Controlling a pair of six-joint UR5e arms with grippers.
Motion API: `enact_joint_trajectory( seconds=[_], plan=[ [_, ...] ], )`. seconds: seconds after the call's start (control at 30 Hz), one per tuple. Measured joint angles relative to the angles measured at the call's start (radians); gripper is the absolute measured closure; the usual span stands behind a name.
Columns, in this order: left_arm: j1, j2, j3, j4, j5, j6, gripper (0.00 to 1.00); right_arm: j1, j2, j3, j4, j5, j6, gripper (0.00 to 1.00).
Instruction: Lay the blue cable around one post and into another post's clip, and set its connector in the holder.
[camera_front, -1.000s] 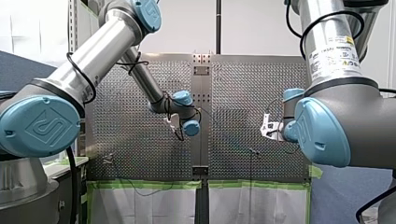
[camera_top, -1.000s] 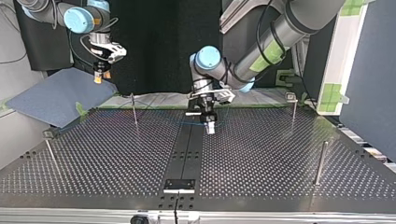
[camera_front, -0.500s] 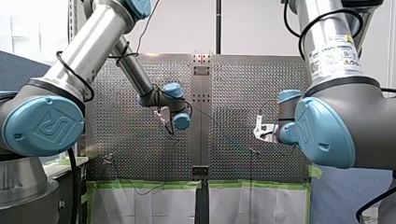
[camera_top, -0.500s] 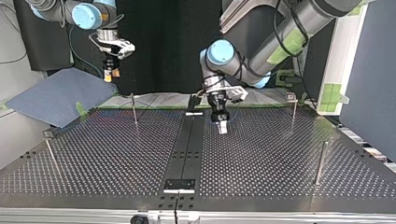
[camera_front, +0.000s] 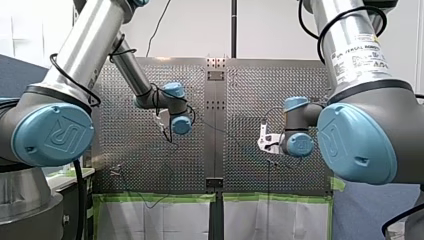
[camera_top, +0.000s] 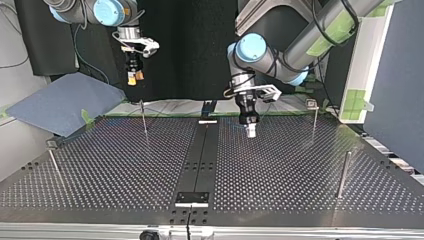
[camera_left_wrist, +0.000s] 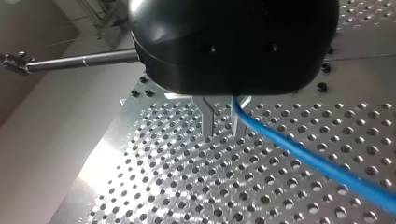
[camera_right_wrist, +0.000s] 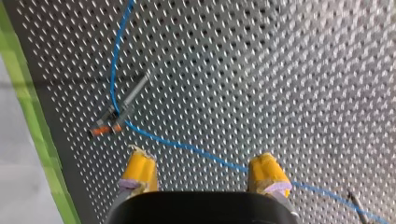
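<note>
In the left wrist view the blue cable (camera_left_wrist: 303, 156) leaves my left gripper (camera_left_wrist: 222, 130) from between its narrow metal fingers and trails away over the perforated plate; the gripper is shut on it. Seen from the top view, that gripper (camera_top: 251, 132) hangs just above the plate, right of the centre strip. My right gripper (camera_top: 132, 77) is raised at the back left, its yellow pads (camera_right_wrist: 140, 169) wide open and holding nothing. Beneath it the blue cable (camera_right_wrist: 187, 147) bends around a thin clip post (camera_right_wrist: 125, 103) and runs on past both pads.
Thin posts stand on the plate at the top view's back left (camera_top: 143, 117), back right (camera_top: 314, 117), near right (camera_top: 342, 175) and near left (camera_top: 55, 165). A small black-and-white holder (camera_top: 192, 198) sits on the dark centre strip near the front edge. Green tape (camera_right_wrist: 28, 116) lines the plate's edge.
My left gripper has carried the cable toward the top view's right. My right gripper has also shifted toward that view's right, staying high and open.
</note>
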Motion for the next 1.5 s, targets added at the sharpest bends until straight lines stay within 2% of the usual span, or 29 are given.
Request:
enact_joint_trajectory(
  seconds=[0.33,0.53,0.9,1.0,1.2,1.5],
  plan=[
    [0.029,0.066,-0.099,-0.099,0.014,0.047,0.78,0.050,0.046,0.010,-0.022,0.009,-0.015,0.02],
    [0.049,0.093,-0.114,-0.137,0.034,0.066,0.78,0.081,0.093,0.010,-0.040,0.025,-0.030,0.02],
    [0.120,0.176,-0.115,-0.209,0.113,0.058,0.78,0.175,0.187,0.010,-0.100,0.108,-0.034,0.02],
    [0.141,0.196,-0.115,-0.228,0.136,0.064,0.78,0.198,0.215,0.010,-0.116,0.120,-0.036,0.02],
    [0.162,0.242,-0.115,-0.244,0.184,0.069,0.78,0.216,0.251,0.010,-0.136,0.128,-0.038,0.02],
    [0.189,0.265,-0.082,-0.310,0.267,0.062,0.78,0.221,0.269,0.010,-0.151,0.138,-0.034,0.02]
  ],
)
